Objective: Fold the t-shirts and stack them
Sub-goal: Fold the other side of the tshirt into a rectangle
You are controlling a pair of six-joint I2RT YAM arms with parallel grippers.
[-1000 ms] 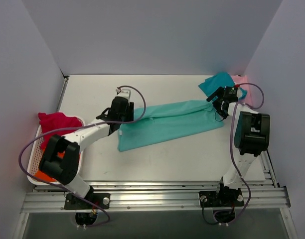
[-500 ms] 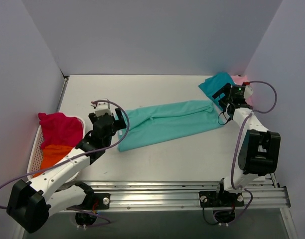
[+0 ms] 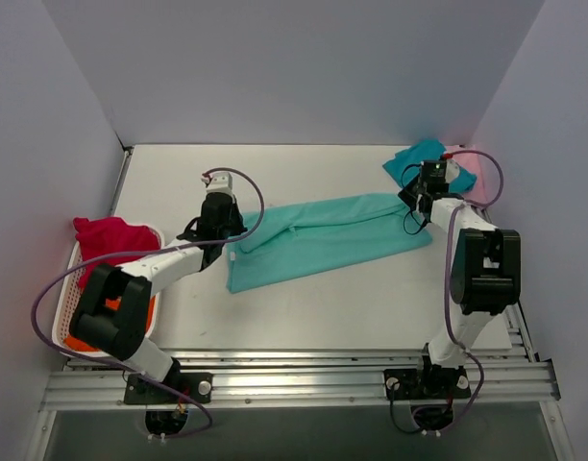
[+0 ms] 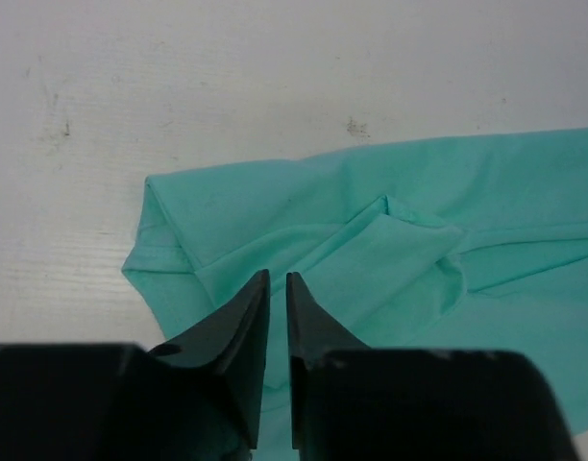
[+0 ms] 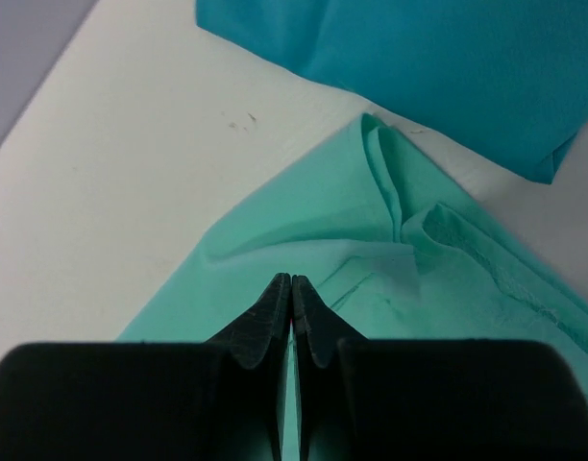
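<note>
A light mint-green t-shirt [image 3: 323,235] lies stretched as a long band across the table. My left gripper [image 3: 229,233] is at its left end. In the left wrist view the jaws [image 4: 277,276] stand almost together, empty above the mint cloth [image 4: 371,192]. My right gripper [image 3: 417,199] is at the shirt's right end, its tips [image 5: 291,279] shut above the mint cloth [image 5: 304,211] just inside the corner. A darker teal t-shirt [image 3: 419,158] [image 5: 448,67] lies folded at the back right, over a pale pink t-shirt [image 3: 470,165].
A white mesh basket [image 3: 56,327] sits at the table's left edge, holding a magenta-red t-shirt [image 3: 111,240] and an orange t-shirt [image 3: 80,340]. Grey walls enclose the table on three sides. A metal rail runs along the near edge.
Half a second ago both arms stood swung outward with jaws apart. Now both grippers are back at the mint shirt's ends with jaws closed. The shirt has barely shifted.
</note>
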